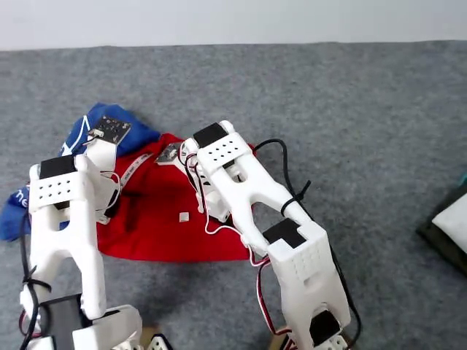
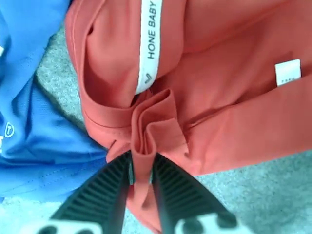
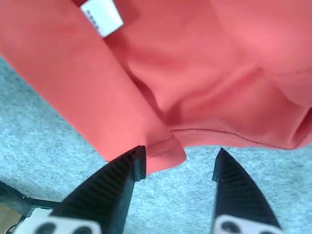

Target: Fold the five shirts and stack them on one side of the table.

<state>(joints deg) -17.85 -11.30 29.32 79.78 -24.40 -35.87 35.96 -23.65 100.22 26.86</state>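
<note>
Your left gripper [image 2: 141,161] pinches a red shirt [image 2: 224,126] fold; right gripper [image 3: 181,155] gapes wide, hem corner just ahead of it

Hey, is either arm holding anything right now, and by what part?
The left gripper, jaws shut, pinches the red shirt by a bunched fold at its edge. The right gripper, jaws open, holds nothing.
</note>
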